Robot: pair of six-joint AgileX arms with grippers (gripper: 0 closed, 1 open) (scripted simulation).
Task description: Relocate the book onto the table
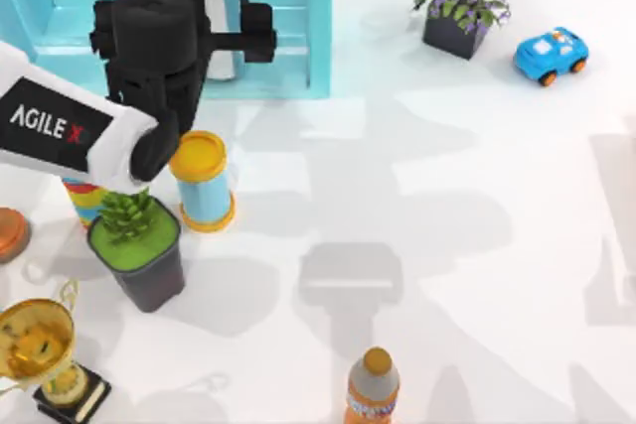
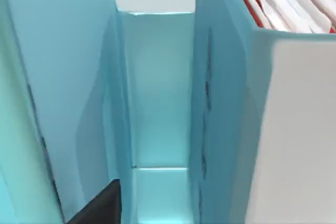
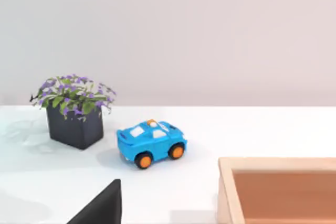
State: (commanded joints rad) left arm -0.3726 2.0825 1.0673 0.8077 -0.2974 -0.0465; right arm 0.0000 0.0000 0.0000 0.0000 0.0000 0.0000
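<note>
At the front of the shelf unit (image 1: 298, 37), left jaws are not yet around the book (image 2: 294, 129).

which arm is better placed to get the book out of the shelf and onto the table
Left, probably. The left gripper is already at the light-blue shelf unit, and its wrist view looks straight at the book standing there. The right wrist view faces the blue toy car and purple flower pot, far across the table.
</note>
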